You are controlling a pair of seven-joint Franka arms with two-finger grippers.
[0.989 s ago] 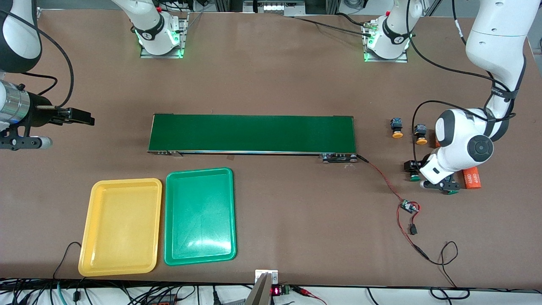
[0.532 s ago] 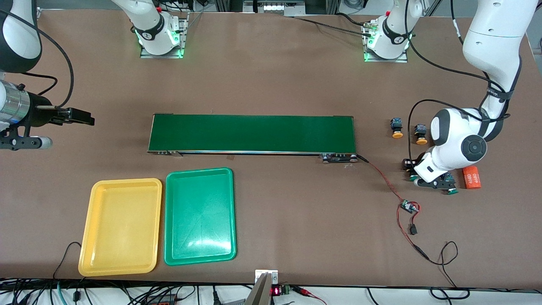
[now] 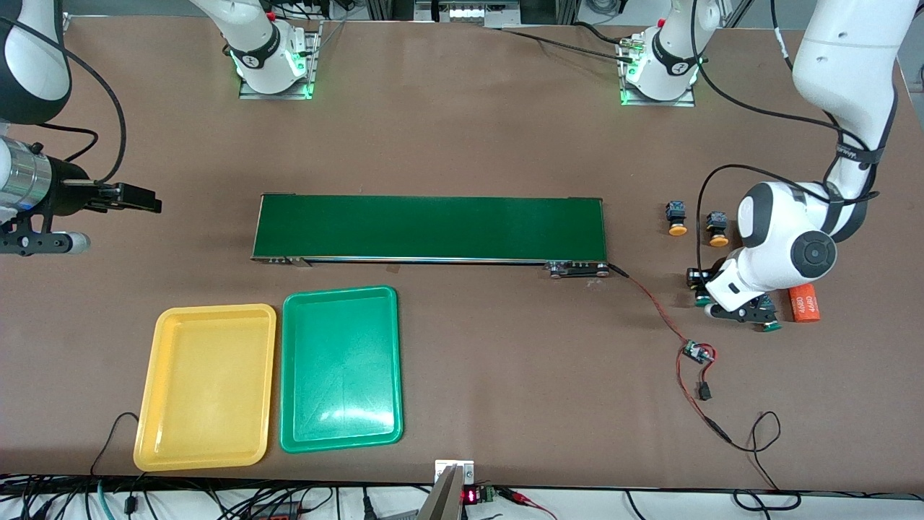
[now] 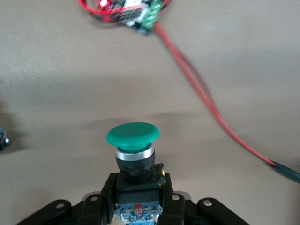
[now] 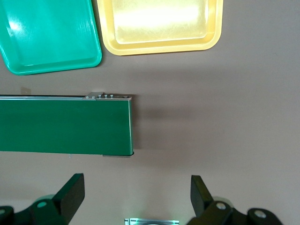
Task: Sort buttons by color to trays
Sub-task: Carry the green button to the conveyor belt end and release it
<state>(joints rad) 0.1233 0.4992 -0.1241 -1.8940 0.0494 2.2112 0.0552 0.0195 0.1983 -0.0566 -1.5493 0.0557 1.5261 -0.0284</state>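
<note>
Brown table (image 3: 469,130): carries everything named below.
Long dark-green conveyor belt (image 3: 429,227): across the table's middle, lengthwise between the two arms' ends.
Shallow yellow plastic tray (image 3: 206,386): near the edge closest to the front camera, toward the right arm's end.
Shallow green plastic tray (image 3: 341,368): just beside the yellow tray, on its side toward the left arm's end; apart from the belt.
Left gripper (image 3: 736,307): low over the table at the left arm's end, fingers (image 4: 108,190) clamped on the black body of a green-capped push button (image 4: 132,136), cap pointing outward.
Right gripper (image 5: 136,194): waits over the right arm's end of the table, fingers (image 5: 72,190) spread wide, nothing between them.
Orange cylinder (image 3: 805,303): on the table beside the left gripper.
Two yellow-orange-capped push buttons (image 3: 676,217) (image 3: 717,228): side by side off the belt's end, toward the left arm's end.
Second green-capped button (image 3: 697,284): just beside the left gripper, partly hidden.
Small circuit board with red wires (image 3: 697,353): nearer the front camera than the left gripper.
</note>
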